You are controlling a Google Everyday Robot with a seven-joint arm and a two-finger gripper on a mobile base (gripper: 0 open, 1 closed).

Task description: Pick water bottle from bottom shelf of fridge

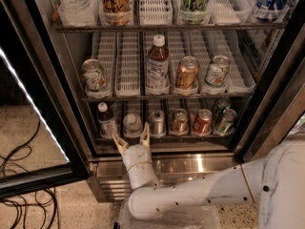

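I hold the gripper point(131, 136) just in front of the bottom shelf point(190, 138) of the fridge point(205, 165). Its fingers point(145, 137) are spread wide, I'd say to straddle the water bottle point(132, 124), which stands in its lane right behind them.

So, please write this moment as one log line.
claw: open, in front of water bottle | bottle: on bottom shelf, not held

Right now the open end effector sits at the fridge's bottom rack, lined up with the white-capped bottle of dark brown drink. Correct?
No. In the camera view the open end effector at the bottom rack lines up with the small clear white-capped water bottle, next to the dark brown drink bottle.
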